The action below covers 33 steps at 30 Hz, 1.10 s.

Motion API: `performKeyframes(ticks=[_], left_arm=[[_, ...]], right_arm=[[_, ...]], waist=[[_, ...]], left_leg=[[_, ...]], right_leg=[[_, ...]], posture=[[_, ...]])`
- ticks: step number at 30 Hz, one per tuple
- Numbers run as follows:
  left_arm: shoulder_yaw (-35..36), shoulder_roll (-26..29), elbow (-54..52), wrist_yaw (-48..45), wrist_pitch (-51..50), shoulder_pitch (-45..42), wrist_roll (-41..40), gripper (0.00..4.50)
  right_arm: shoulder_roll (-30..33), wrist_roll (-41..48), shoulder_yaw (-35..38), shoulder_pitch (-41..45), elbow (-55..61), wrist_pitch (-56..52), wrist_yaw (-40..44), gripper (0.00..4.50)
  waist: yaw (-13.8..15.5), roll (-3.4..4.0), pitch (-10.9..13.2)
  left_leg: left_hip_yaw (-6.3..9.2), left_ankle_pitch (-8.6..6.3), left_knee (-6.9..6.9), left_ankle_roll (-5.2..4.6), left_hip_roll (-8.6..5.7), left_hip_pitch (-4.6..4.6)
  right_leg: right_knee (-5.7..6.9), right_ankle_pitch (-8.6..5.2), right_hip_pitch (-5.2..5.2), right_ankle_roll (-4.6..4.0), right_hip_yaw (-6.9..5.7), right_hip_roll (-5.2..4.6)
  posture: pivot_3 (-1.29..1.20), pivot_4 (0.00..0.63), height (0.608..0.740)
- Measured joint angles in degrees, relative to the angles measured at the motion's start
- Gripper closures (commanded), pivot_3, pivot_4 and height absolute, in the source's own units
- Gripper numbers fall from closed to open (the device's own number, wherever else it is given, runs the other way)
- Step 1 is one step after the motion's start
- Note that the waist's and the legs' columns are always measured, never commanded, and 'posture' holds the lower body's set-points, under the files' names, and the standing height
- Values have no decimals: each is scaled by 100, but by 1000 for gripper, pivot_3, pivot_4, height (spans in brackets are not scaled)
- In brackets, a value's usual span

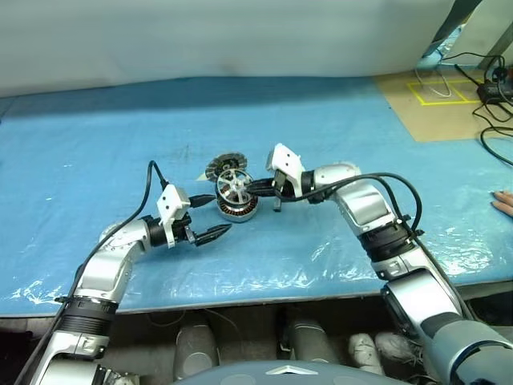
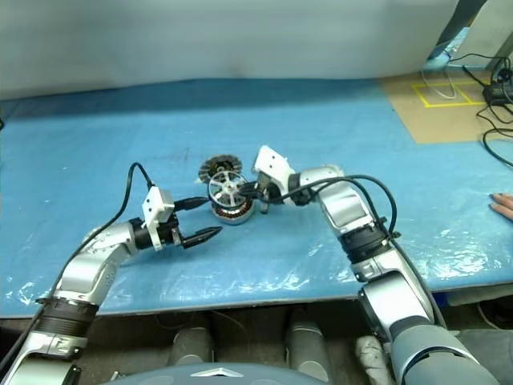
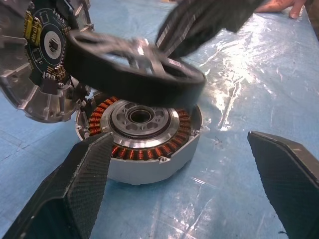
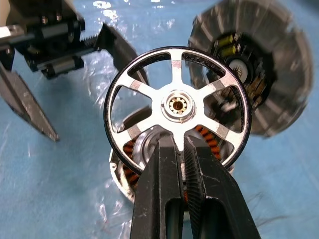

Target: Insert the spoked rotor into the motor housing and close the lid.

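Note:
My right gripper (image 4: 183, 149) is shut on one spoke of the spoked rotor (image 4: 175, 107), a dark wheel with a shiny rim and silver spokes. It holds the rotor (image 1: 233, 186) tilted just above the motor housing (image 3: 142, 134), whose copper windings ring a silver hub. The housing (image 1: 237, 210) rests on the blue table cover. Behind it the lid (image 1: 224, 165) stands open, ribbed inner face up, joined to the housing. My left gripper (image 1: 210, 219) is open, its fingers (image 3: 82, 174) spread on either side in front of the housing without touching it.
Blue plastic sheeting (image 1: 96, 160) covers the table. A person's fingertips (image 1: 503, 202) rest at the right edge. Cables (image 1: 493, 120) and a brown board with yellow tape (image 1: 437, 96) lie at the back right.

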State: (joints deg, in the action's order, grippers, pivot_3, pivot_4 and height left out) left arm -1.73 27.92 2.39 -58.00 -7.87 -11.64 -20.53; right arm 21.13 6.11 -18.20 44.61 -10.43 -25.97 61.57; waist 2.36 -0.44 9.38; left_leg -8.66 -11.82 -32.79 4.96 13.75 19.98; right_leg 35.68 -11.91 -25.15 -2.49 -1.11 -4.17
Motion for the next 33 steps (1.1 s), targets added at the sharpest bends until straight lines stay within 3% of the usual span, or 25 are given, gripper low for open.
performKeyframes(ticks=[12,30,33], left_arm=[[1,-15,-53,30,-10,68,-9,0],[-1,-42,-27,52,-6,-18,-10,0],[-1,-77,-25,65,-5,-16,-8,0]], right_arm=[[291,-64,-167,163,-117,258,453,31],[35,-113,-193,80,-99,177,25,31],[-70,-292,-280,-148,-103,412,-201,637]], waist=[[24,0,0],[16,0,0],[18,-1,0]], left_leg=[[1,0,-2,0,0,2],[1,0,-2,0,0,1],[1,0,-1,0,0,2]], right_leg=[[-2,0,-3,0,-2,-1],[-1,0,-3,0,-2,-1],[-3,0,-2,0,-2,-1]], posture=[[0,150,740],[0,150,740],[0,150,740]])
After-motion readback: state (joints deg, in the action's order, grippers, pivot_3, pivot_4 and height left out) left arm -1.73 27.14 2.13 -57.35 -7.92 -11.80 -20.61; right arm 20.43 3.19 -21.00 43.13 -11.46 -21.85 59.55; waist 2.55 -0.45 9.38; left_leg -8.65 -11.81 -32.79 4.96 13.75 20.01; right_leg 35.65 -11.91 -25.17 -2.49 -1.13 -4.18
